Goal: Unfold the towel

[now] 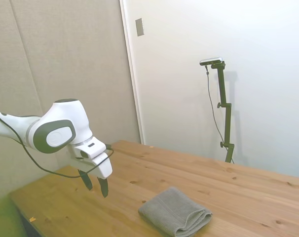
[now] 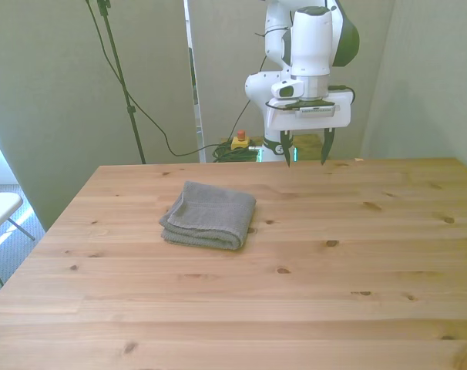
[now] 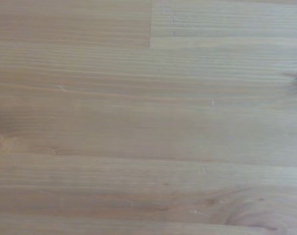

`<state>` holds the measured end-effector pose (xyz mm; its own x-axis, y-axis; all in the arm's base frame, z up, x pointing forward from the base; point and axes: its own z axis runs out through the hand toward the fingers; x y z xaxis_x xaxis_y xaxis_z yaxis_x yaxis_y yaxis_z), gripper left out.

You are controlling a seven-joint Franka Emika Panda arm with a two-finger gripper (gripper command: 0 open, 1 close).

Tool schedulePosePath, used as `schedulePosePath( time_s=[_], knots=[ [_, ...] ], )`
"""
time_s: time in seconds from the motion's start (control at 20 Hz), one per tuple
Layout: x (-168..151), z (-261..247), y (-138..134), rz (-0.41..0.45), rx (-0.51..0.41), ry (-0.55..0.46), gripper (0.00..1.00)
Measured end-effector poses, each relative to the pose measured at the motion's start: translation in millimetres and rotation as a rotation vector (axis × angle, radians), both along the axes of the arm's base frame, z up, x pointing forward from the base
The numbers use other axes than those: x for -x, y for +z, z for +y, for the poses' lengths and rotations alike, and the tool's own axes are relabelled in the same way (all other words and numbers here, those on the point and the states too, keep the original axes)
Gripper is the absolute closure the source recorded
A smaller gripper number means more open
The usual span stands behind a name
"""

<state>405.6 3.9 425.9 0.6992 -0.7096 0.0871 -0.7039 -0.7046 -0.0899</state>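
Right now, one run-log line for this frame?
task: unfold towel | towel: folded, flat on table | gripper: open, empty, above table, apart from towel | wrist view: bare wood only

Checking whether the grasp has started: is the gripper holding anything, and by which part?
Nothing is held. The gripper hangs open above the table, apart from the folded towel, which lies untouched.

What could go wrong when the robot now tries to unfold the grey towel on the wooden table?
1. The open gripper hangs above bare wood, off to the front view's right of the towel, so it may close on nothing if it descends without first moving over.
2. The towel lies folded in stacked layers; the fingers could pinch every layer and drag the whole bundle across the table rather than open it.
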Motion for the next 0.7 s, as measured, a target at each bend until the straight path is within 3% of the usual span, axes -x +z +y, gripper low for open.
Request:
schedulePosePath(
  time_s=[0.3,0.7],
  knots=[
    [3,-38,9,-0.023,-0.029,-0.071,0.00],
    [10,-231,8,-0.059,-0.121,-0.276,0.00]
  ],
)
